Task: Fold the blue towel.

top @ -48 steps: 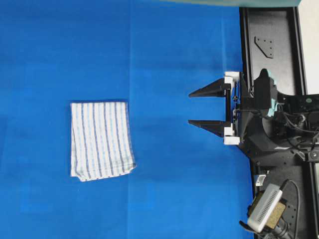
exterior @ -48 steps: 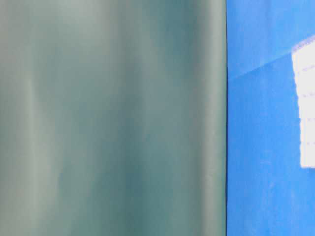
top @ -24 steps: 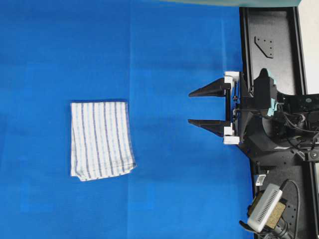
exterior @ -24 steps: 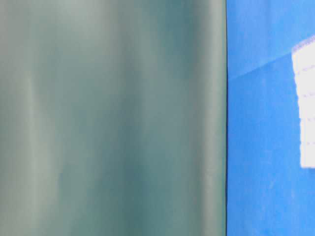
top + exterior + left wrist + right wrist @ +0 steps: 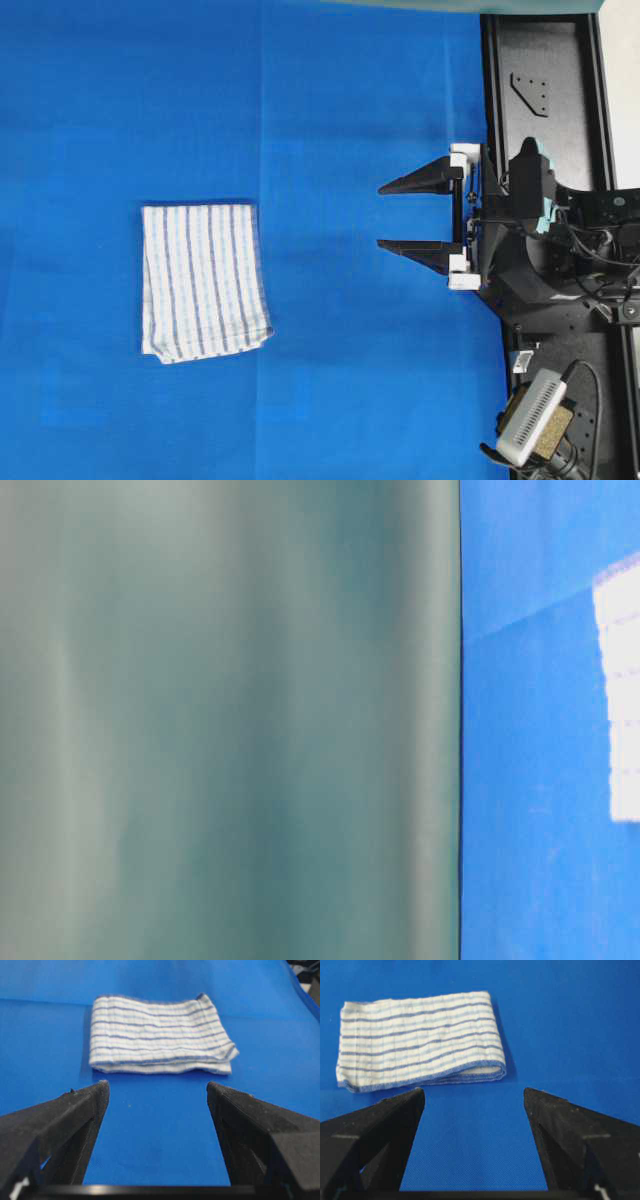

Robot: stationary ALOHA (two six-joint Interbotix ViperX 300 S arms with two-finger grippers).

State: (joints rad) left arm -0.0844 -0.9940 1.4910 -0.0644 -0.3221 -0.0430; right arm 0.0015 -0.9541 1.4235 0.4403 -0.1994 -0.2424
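Towel (image 5: pixel 204 282), rectangular, white woven cloth with thin blue-grey stripes, already doubled over into layers, lying flat on bright-blue covered desk (image 5: pixel 330 110), left of middle in overhead view. Right pincer (image 5: pixel 379 215), black and tapered, released and gaping wide, parked near black arm base (image 5: pixel 545 250) at right edge, well apart from cloth, holding nothing. Left pincer (image 5: pixel 157 1087) likewise spread and empty, facing layered edge of towel from near side; arm itself outside overhead view. Likely risks: pinching only top layer and peeling fold apart, since stacked edges sit uneven at one flared corner; dragging cloth across smooth covering instead of lifting it; snagging blue covering along with towel if tips press too low. Plenty of bare covering on every side of towel, no clutter nearby. Grey-green backdrop (image 5: pixel 230 720) bordering far edge in table-level view; towel clear of all edges.
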